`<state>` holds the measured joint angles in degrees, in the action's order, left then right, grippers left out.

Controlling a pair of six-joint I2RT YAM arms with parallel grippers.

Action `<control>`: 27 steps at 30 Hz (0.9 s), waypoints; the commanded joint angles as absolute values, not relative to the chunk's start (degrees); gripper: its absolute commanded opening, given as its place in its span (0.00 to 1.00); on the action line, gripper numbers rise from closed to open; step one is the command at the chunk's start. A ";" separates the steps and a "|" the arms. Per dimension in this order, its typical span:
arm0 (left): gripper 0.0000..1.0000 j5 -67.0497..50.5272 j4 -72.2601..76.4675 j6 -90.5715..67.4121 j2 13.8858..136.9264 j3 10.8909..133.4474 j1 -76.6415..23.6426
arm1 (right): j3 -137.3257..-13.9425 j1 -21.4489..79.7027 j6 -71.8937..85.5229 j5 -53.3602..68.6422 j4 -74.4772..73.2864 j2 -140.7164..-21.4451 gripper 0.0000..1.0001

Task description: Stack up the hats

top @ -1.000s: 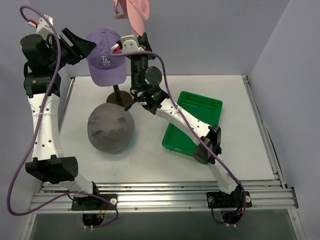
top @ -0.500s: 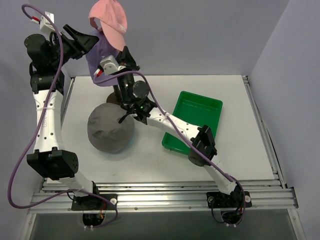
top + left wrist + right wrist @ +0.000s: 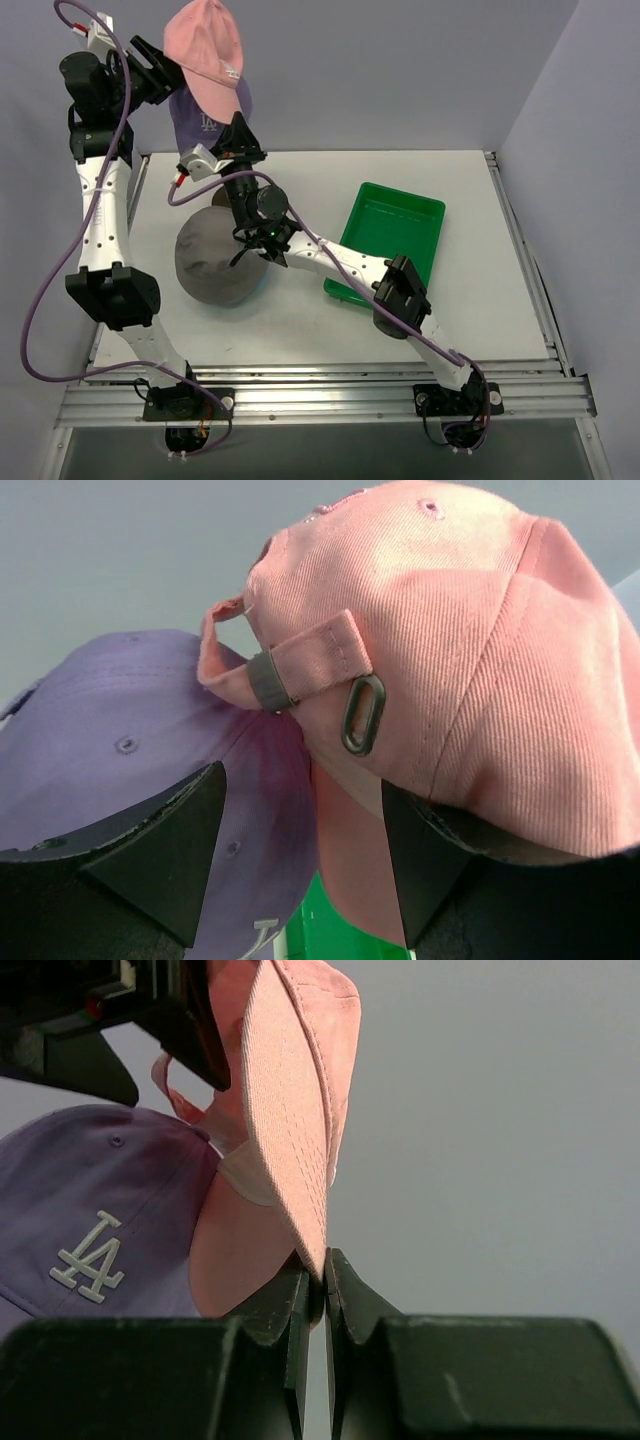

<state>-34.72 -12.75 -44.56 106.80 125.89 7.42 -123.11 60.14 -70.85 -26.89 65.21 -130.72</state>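
The pink cap (image 3: 205,45) hides most of the lilac cap (image 3: 195,112); the right arm (image 3: 335,262) overlaps the grey hat (image 3: 205,268).

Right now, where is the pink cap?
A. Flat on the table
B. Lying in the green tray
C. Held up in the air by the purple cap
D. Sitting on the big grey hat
C: the right end effector is pinching the pink cap by its edge, high above the table, right beside the purple cap.
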 commanded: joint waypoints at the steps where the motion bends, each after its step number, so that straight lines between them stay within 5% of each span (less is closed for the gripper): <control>1: 0.72 -32.61 -13.54 -43.07 106.44 129.64 8.70 | -121.12 61.17 -78.21 -24.43 72.15 -126.83 0.00; 27: 0.75 -26.99 -24.25 -32.52 112.06 134.30 11.42 | -126.65 61.00 -95.88 -27.51 61.96 -129.99 0.00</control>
<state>-27.59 -23.03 -34.87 112.97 134.54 10.11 -123.00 61.49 -92.14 -26.17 61.01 -130.54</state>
